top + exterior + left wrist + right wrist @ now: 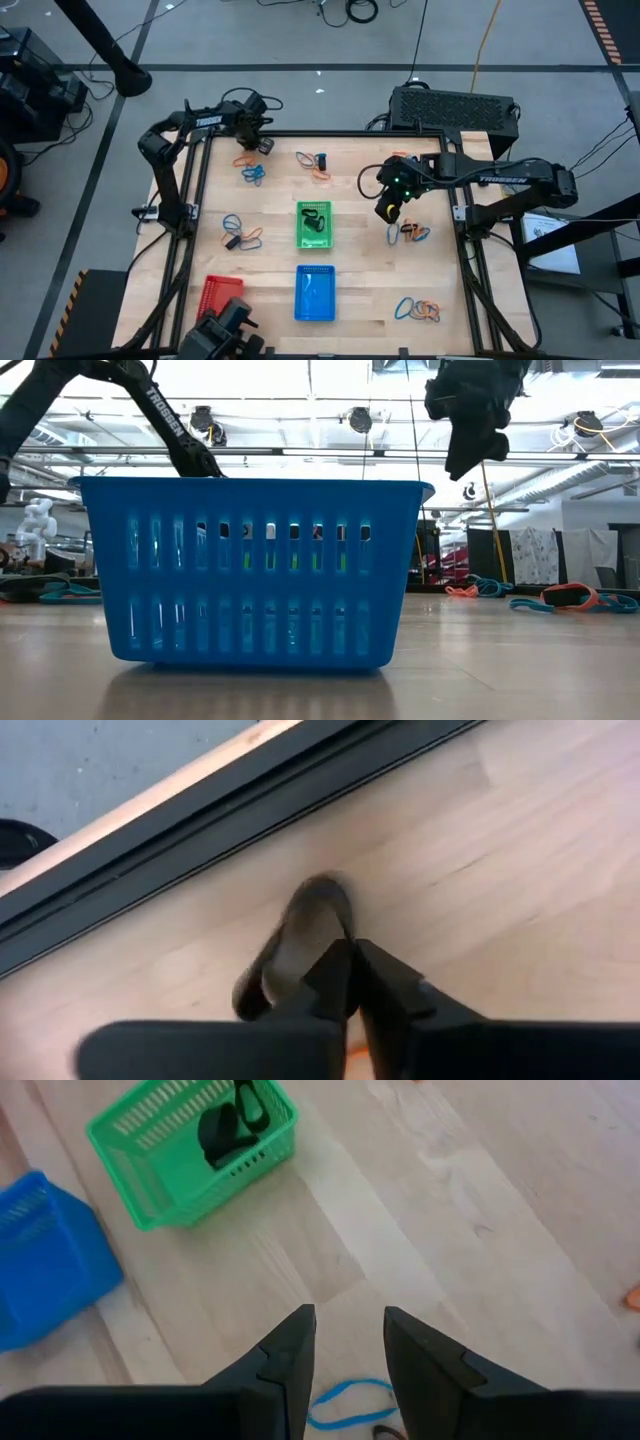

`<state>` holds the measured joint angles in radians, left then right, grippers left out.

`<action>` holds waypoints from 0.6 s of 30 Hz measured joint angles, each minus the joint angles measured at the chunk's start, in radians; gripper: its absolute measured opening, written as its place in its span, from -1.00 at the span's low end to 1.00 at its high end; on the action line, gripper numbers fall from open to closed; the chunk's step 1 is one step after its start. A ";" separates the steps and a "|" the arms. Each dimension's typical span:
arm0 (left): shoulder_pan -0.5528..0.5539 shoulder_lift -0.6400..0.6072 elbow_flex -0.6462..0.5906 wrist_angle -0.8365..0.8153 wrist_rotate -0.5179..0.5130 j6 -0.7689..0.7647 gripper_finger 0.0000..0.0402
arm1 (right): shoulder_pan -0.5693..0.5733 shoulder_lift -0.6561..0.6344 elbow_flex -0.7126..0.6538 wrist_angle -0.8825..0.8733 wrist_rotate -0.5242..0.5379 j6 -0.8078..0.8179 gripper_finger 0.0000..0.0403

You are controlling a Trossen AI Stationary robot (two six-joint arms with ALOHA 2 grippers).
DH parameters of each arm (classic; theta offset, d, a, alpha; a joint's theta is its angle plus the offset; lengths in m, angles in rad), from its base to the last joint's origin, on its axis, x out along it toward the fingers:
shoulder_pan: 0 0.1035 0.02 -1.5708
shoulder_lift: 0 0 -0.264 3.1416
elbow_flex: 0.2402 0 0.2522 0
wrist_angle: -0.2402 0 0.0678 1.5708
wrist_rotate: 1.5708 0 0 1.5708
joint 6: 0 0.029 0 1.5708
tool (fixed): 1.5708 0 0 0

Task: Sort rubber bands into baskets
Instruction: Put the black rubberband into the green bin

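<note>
The green basket [314,226] sits near the middle of the table [350,290], and everything else is placed from it. It holds black rubber bands [232,1120], visible both from above and in the right wrist view. The blue basket [315,293] stands just beside the green one on the near side, toward the camera-side edge of the table; the red basket [220,294] lies farther off, on the left arm's side of the blue one.

The left gripper [262,140] is well away from the green basket, at the far edge of the table on the left arm's side. In the left wrist view its fingers [345,982] are pressed together on a black rubber band [300,935], pinching one end of the loop, which lies on the wood near the dark frame rail [200,820].

The right gripper [386,210] hovers near the green basket on the right arm's side, above bare wood. Its fingers [290,1350] stand spread apart with nothing between them, and a blue rubber band [352,1402] lies on the table below them.

Loose rubber bands lie in scattered clusters around the green basket: a blue and orange group [253,172] and another [315,162] toward the far edge, one [240,235] on the left arm's side, one [412,233] just past the right gripper, and one [418,310] toward the near corner on the right arm's side
</note>
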<state>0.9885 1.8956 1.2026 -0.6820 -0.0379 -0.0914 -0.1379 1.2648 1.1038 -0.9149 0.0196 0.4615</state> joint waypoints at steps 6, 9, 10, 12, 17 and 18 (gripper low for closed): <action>-0.055 -0.083 0.000 -0.011 0.017 -0.051 -0.97 | 0.000 -0.012 -0.001 -0.040 0.001 -0.107 -0.43; -0.111 -0.154 0.000 0.010 0.026 -0.108 -0.97 | -0.007 -0.043 -0.001 -0.034 0.017 -0.178 -0.43; -0.131 -0.179 0.000 0.017 0.030 -0.129 -0.98 | -0.013 -0.057 -0.001 -0.026 0.028 -0.203 -0.43; -0.182 -0.225 0.000 0.041 0.040 -0.184 -0.98 | -0.030 -0.090 -0.007 -0.005 0.042 -0.249 -0.43; -0.341 -0.286 0.001 0.115 0.062 -0.334 -0.98 | -0.092 -0.203 -0.111 0.108 0.035 -0.319 -0.43; -0.370 -0.288 0.001 0.116 0.055 -0.361 -0.98 | -0.101 -0.223 -0.141 0.128 0.032 -0.317 -0.43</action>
<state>0.6184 1.6074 1.2037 -0.5657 0.0175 -0.4525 -0.2394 1.0418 0.9631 -0.7868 0.0512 0.1450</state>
